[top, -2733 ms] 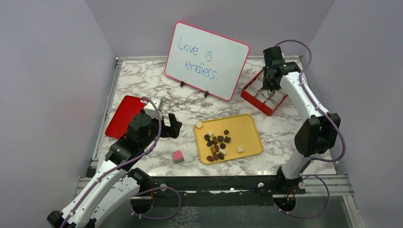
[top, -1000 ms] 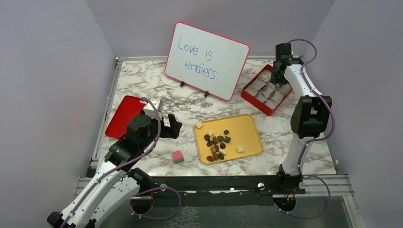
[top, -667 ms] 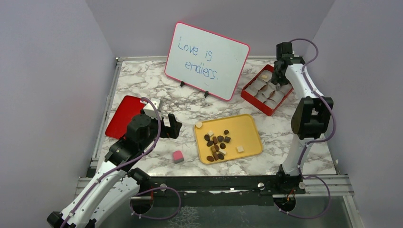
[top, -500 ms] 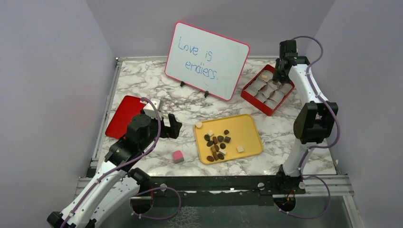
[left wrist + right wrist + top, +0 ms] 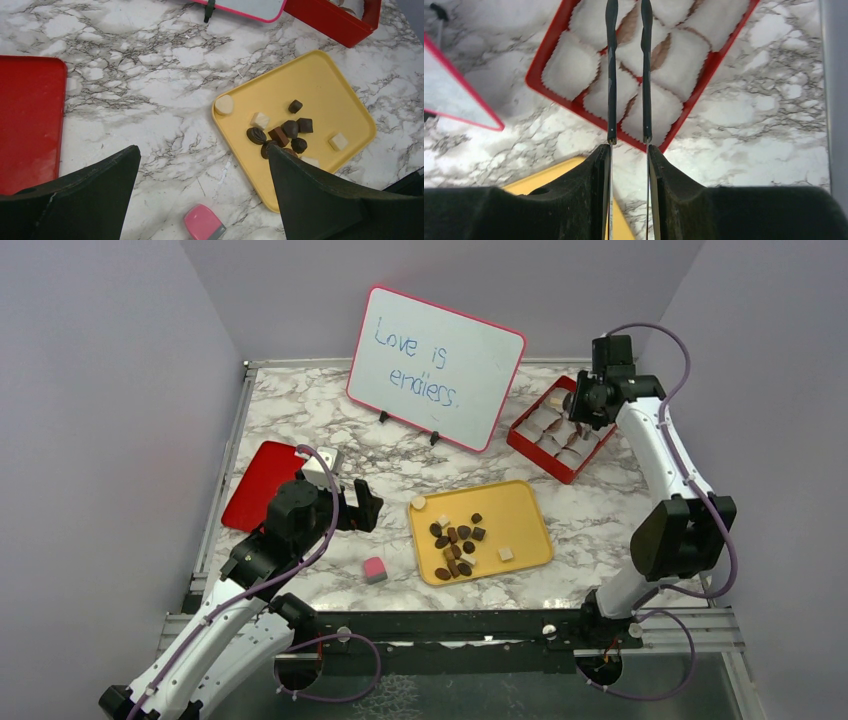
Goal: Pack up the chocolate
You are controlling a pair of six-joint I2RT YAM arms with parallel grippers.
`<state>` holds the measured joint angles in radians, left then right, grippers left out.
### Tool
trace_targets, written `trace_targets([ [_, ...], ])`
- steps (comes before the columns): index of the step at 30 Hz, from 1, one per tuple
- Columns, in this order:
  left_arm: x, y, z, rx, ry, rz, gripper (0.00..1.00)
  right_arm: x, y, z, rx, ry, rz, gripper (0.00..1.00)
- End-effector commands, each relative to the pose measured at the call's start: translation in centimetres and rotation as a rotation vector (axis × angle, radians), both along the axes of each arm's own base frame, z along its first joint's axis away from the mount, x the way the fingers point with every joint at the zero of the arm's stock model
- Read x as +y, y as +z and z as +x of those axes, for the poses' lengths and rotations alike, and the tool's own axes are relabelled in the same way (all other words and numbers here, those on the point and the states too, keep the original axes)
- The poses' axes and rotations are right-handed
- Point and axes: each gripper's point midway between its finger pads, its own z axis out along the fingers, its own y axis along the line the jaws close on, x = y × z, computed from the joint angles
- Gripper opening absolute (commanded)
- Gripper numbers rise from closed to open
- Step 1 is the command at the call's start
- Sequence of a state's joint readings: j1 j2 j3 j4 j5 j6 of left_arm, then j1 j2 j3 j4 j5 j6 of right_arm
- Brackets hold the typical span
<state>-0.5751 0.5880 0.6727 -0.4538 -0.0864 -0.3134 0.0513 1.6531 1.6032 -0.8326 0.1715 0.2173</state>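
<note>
- Currently, left jaws spread wide, empty, beside yellow plastic tray (image 5: 325, 85) of brown-and-cream chocolate pieces (image 5: 290, 128).
- Right jaws slightly parted, holding tongs, over red rectangular box (image 5: 535, 456).

**A robotics lab: a walled-in test bench for 2 arms**

Seen from the top camera, plain lilac-grey walls (image 5: 100, 440) close the bench at 9, 12 and 3 o'clock. The marble-print tabletop (image 5: 300, 410) sits inside a bare aluminium frame (image 5: 228, 460). The left arm (image 5: 230, 640) and right arm (image 5: 650, 440) are mounted on a black rail (image 5: 450, 625) at 6 o'clock, with purple cables (image 5: 335, 510) looping along them. A pink-edged whiteboard (image 5: 435, 365) reading "Love is endless." stands at 12 o'clock.
</note>
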Motion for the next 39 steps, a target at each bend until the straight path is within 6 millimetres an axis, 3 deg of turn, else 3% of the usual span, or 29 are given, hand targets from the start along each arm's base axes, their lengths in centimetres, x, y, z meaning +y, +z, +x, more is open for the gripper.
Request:
trace_targets([
  [1,-0.3,0.2,0.1,-0.010,-0.010,-0.015,0.99,3.3,1.4,-1.5,-0.043,0.088,0.053,0.36],
  [5,-0.4,0.0,0.2,-0.001,-0.014,-0.010,0.99,5.4,1.1,-3.0,-0.030,0.146,0.051,0.36],
  [9,-0.4,0.0,0.3,-0.001,-0.016,-0.005,0.99,8.9,0.6,-5.1,-0.023,0.245,0.072,0.36],
  [15,-0.2,0.0,0.3,-0.004,-0.006,-0.002,0.99,12.4,-1.5,-9.0,0.049,0.358,0.076,0.36],
  [23,0.1,0.2,0.5,-0.013,0.012,0.001,0.99,15.4,-2.5,-14.7,0.106,0.515,0.166,0.36],
  [30,0.2,0.2,0.5,-0.013,0.016,0.002,0.99,16.9,-4.4,-18.5,0.193,0.612,0.221,0.36],
  [39,0.2,0.3,0.5,-0.017,0.019,-0.003,0.99,17.9,-5.8,-20.6,0.265,0.665,0.185,0.37],
])
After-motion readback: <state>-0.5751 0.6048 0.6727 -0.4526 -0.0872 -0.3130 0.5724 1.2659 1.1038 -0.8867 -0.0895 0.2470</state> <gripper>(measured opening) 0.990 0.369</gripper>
